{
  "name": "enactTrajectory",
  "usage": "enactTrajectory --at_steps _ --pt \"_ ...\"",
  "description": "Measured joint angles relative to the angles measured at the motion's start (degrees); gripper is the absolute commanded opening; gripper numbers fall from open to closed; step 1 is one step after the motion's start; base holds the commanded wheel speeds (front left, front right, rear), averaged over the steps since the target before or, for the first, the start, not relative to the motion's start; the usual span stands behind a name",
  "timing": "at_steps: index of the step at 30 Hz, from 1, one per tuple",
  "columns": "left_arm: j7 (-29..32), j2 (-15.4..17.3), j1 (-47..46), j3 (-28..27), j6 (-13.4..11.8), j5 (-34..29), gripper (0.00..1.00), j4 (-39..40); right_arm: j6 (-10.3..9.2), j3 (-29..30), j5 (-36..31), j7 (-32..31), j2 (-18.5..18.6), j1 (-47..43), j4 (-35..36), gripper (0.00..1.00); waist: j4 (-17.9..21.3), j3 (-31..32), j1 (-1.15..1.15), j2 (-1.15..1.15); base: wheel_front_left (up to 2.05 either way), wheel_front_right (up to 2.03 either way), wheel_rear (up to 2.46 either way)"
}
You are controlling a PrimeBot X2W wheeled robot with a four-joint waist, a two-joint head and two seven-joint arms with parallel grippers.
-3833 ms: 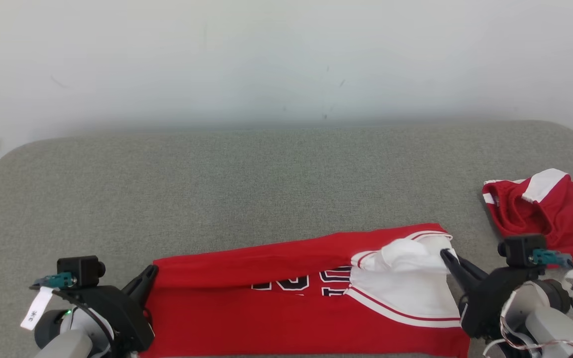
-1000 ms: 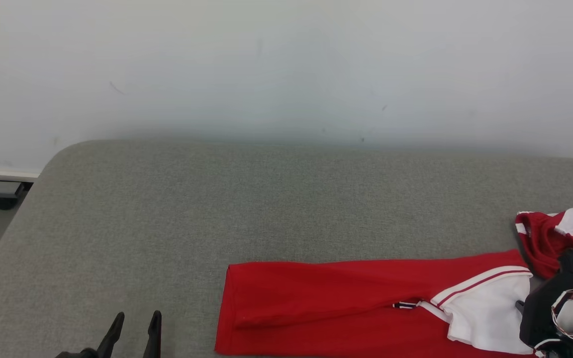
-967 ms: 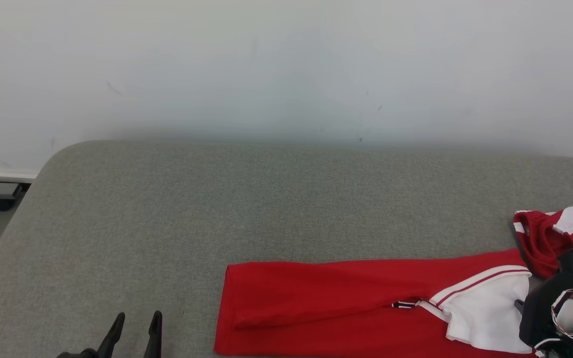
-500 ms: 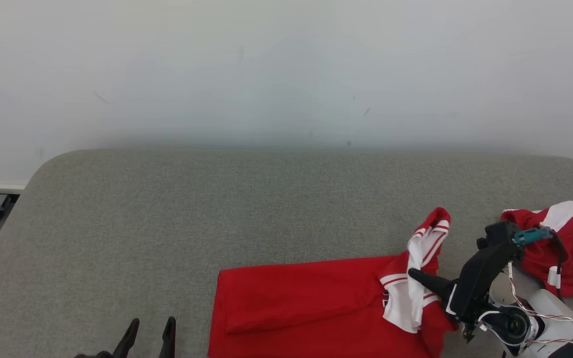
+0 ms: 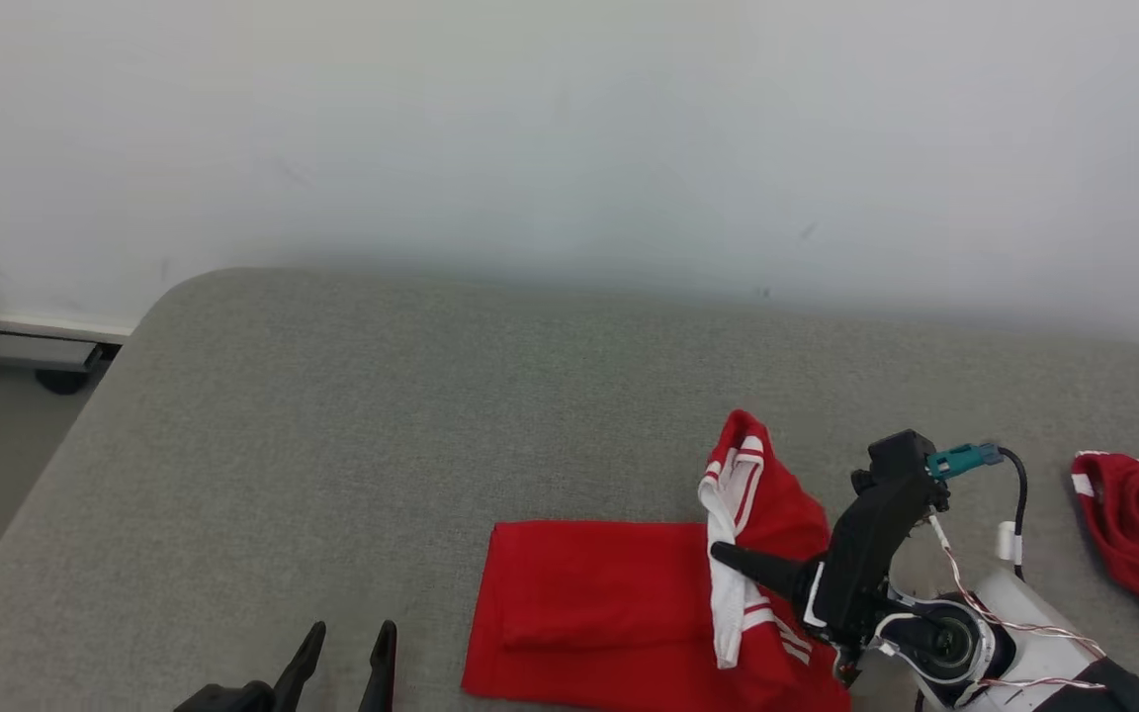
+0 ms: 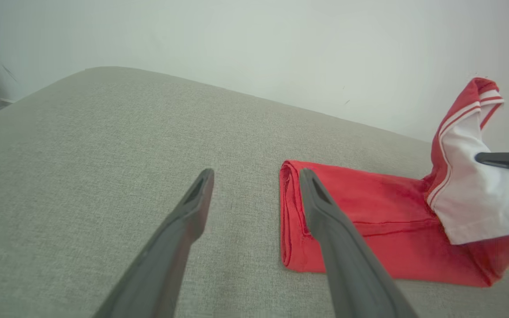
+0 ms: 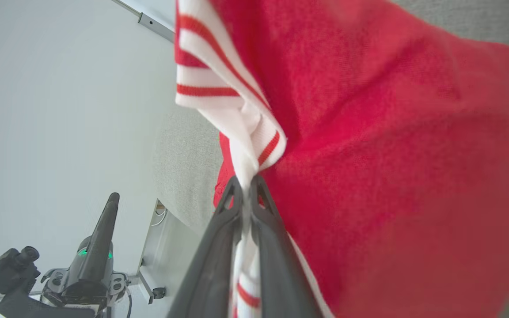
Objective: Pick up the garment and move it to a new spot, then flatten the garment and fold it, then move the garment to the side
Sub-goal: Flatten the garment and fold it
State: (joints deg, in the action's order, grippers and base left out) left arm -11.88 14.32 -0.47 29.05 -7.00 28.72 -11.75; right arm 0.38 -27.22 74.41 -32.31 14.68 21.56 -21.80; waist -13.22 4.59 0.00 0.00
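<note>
The red garment with white striped trim lies folded lengthwise near the front of the grey padded table. My right gripper is shut on its white-and-red striped end and holds that end raised above the flat part. In the right wrist view the fingers pinch the striped edge, with red cloth hanging beside them. My left gripper stands open, low at the front left, with nothing in it. In the left wrist view this gripper sits just left of the garment's folded left edge.
A second red and white garment lies crumpled at the table's right edge. The table's rounded left corner drops to the floor, where a baseboard rail runs along the white wall. Bare grey surface stretches behind and left of the garment.
My right gripper has lifted the garment's striped end off the table and carried it left over the flat part. The head view has shifted too. The left gripper has opened.
</note>
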Motion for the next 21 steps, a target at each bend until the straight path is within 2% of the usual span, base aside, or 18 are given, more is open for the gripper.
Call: enactTrajectory --at_steps 6,7,15,21 --pt "0.35 -0.42 -1.13 0.89 0.48 -0.07 1.00 -0.25 -3.30 -0.18 0.76 -0.98 -2.07 0.15 1.37 0.00 -3.05 -0.35 0.00 0.00 0.00 0.00 0.00" --pt "0.48 -0.78 -1.66 1.10 0.53 -0.08 1.00 -0.31 -4.43 -0.12 1.00 -1.05 -2.90 0.21 1.53 0.00 -4.07 -0.57 0.00 0.00 0.00 0.00 0.00" --pt "0.78 -1.76 -2.55 1.74 1.04 -0.08 1.00 -0.97 -6.30 0.12 1.31 -1.47 -5.53 3.09 1.03 0.00 -7.76 -1.60 0.00 0.00 0.00 0.00 0.00" --pt "1.01 -2.69 -3.78 2.31 1.51 -0.09 1.00 -1.90 -7.26 -0.54 0.64 -1.38 -7.25 4.25 -2.41 0.00 -10.62 -2.46 0.00 0.00 0.00 0.00 0.00"
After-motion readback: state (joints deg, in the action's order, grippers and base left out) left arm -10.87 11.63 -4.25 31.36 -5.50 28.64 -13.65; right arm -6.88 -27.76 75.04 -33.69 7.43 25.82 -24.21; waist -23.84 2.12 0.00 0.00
